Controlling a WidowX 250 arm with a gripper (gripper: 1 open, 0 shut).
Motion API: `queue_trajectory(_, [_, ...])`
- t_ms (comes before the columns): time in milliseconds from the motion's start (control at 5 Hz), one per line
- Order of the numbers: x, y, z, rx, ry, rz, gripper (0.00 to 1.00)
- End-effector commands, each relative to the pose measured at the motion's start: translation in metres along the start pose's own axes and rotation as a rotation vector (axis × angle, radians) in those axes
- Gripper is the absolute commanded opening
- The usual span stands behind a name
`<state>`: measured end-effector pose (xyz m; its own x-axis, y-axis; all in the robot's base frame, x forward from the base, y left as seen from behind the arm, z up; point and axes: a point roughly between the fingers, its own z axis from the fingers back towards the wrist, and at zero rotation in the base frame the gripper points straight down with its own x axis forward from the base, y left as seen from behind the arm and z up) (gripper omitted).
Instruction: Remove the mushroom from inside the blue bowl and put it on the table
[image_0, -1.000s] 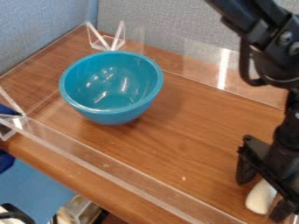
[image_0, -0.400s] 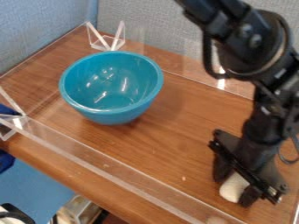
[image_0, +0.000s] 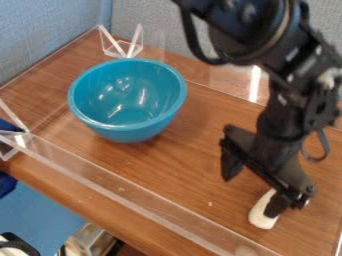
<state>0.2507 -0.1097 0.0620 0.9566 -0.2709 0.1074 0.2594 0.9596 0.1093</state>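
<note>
**Mushroom out of the bowl, gripper close above it**

From the single camera view, we find the mushroom (image_0: 269, 211) lying on the table (image_0: 174, 165) near the front right corner, well apart from the blue bowl (image_0: 127, 98), which shows only glossy highlights inside. The gripper (image_0: 263, 178) points down just above and behind the mushroom, its dark fingers (image_0: 235, 157) standing apart with nothing between them; one finger overlaps the mushroom's top edge in this view, so we cannot tell whether it touches.

We judge the main risk to be a nudge. If the arm swings sideways low, a finger could clip the mushroom and roll it (its rounded cap gives little resistance) toward the low clear acrylic wall (image_0: 134, 205) at the near edge. A lift straight up looks safest to us.

The mushroom is cream-white, smooth and stubby. The bowl is round, deep, turquoise plastic with a shiny finish. The tabletop is reddish-brown wood grain, flat and slightly reflective; the walls are thin and transparent. The gripper is matte black and angular.
</note>
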Motion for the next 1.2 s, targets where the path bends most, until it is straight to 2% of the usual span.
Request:
queue_trajectory(0, [0.001,0.013,0.029,0.019,-0.079,0.041,1.00])
queue_trajectory(200, [0.002,0.019,0.038,0.017,-0.111,0.071,1.00])
queue_trajectory(400, [0.009,0.020,0.035,0.004,-0.132,0.100,1.00])
queue_trajectory(1000, [0.012,0.026,0.029,-0.007,-0.173,0.154,1.00])
